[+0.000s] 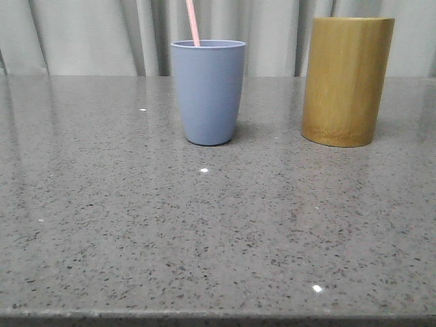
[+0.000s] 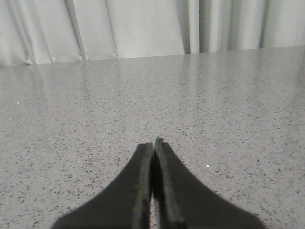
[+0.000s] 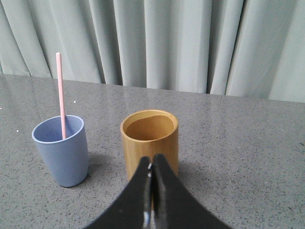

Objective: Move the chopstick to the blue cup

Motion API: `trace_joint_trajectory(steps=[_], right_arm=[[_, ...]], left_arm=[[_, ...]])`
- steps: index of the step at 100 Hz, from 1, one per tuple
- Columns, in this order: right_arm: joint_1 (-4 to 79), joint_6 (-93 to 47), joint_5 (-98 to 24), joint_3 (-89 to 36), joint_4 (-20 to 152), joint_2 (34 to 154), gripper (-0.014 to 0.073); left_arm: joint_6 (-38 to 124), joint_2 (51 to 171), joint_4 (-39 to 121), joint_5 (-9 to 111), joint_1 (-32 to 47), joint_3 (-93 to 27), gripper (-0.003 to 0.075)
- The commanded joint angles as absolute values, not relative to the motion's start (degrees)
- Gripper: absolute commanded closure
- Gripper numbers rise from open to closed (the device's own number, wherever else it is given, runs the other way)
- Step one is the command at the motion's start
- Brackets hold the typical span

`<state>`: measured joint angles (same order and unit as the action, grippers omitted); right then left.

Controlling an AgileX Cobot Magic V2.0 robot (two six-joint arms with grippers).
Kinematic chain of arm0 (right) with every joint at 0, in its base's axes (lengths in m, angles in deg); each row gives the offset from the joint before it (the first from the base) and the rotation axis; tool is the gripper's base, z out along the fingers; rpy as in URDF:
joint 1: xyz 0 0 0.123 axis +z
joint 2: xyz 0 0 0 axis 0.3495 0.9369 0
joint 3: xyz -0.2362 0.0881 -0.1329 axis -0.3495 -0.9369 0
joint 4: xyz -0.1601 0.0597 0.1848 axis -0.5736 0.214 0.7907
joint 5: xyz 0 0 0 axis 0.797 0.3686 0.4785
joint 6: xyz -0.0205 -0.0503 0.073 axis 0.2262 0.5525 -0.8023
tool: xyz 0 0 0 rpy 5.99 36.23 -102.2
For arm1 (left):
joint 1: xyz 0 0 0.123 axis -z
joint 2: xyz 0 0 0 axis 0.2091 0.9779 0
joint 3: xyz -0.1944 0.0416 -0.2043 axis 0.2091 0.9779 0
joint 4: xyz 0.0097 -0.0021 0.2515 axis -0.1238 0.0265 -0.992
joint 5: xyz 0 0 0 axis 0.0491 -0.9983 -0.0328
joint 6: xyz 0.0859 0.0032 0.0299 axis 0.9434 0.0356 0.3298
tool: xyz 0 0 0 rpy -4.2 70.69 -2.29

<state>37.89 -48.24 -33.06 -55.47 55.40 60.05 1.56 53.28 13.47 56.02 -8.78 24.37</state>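
Note:
The blue cup (image 1: 208, 92) stands upright on the grey table, left of the bamboo holder (image 1: 347, 80). A thin pale pink chopstick (image 1: 193, 22) stands in the cup and leans on its rim. The right wrist view shows the cup (image 3: 62, 151), the chopstick (image 3: 60, 93) and the bamboo holder (image 3: 149, 142), whose inside looks empty. My right gripper (image 3: 152, 163) is shut and empty, just in front of the holder. My left gripper (image 2: 153, 145) is shut and empty over bare table. Neither gripper shows in the front view.
The speckled grey table (image 1: 204, 231) runs to its front edge at the bottom of the front view. A pale pleated curtain (image 3: 181, 43) hangs behind the table.

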Motion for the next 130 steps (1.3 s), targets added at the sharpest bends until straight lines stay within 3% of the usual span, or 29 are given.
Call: trace_joint_trajectory(steps=[1,41,76,130], right_arm=[[37.41,-48.02,-41.16,-55.8,55.01,60.23,0.0691],[30.74,-48.02,-53.29,-71.34,54.96,53.4,0.0691],[23.55,-48.02,-53.53,-82.4,53.86,44.12,0.0691],[23.07,-48.09,-49.77,-88.79,53.86,33.8,0.0691]], left_arm=[[1.13,51.3,13.38,60.5,-8.95,24.78,0.0739],[1.13,51.3,13.38,60.5,-8.95,24.78,0.0739],[1.13,51.3,13.38,60.5,-8.95,24.78,0.0739],[1.13,51.4,13.38,60.5,-8.95,24.78,0.0739]])
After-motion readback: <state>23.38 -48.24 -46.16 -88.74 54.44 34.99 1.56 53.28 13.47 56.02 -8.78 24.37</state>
